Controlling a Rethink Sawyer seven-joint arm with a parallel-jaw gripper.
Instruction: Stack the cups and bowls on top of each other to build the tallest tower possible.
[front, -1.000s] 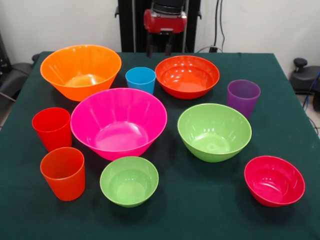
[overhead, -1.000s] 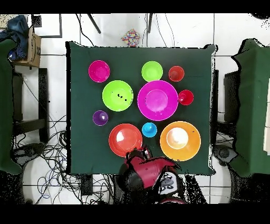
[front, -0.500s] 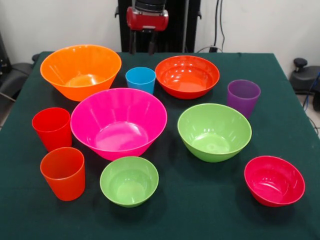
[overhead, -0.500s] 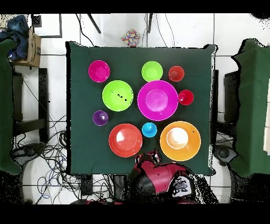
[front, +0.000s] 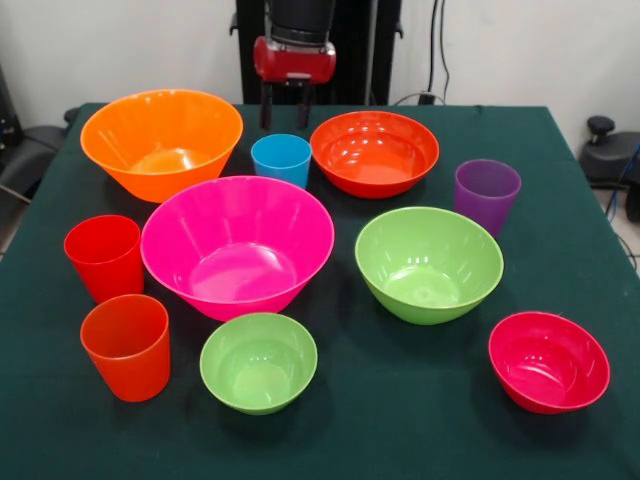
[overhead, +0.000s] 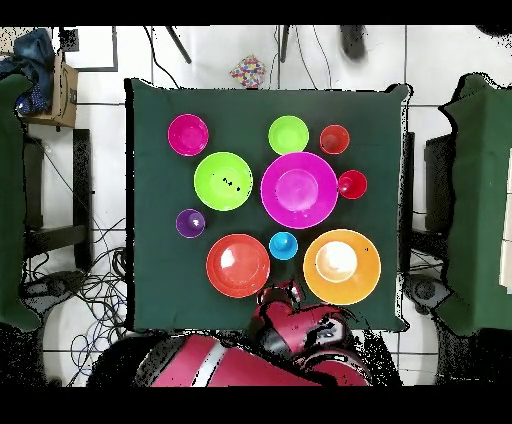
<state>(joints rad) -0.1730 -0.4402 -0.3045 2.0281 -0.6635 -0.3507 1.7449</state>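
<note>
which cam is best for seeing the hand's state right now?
Front view. The hand hangs above the table's far edge behind the blue cup, and its two dark fingers show side-on with a gap between them, so it reads as open. Overhead shows only the red arm body near the blue cup; the fingers are hidden beneath it.

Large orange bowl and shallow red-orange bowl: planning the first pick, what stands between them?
The small blue plastic cup stands between them, apart from both; the overhead view shows it best.
</note>
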